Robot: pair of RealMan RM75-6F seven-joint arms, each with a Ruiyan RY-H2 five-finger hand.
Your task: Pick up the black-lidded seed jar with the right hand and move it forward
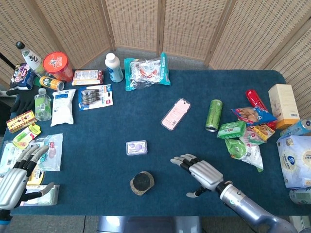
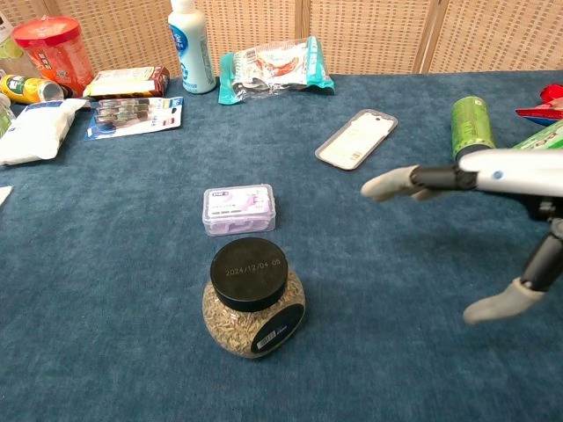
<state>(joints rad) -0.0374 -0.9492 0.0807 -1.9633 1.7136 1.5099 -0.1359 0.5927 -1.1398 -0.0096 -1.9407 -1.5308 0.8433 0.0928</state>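
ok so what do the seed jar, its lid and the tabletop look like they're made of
Seed jar: clear glass or plastic, since the seeds show through the wall; which one is unclear.
Lid: matte black, probably plastic, with a printed date.
Tabletop: covered in dark blue fabric with a soft, napped, carpet-like look.

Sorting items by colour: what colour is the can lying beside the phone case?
Green can; clearest in the head view.
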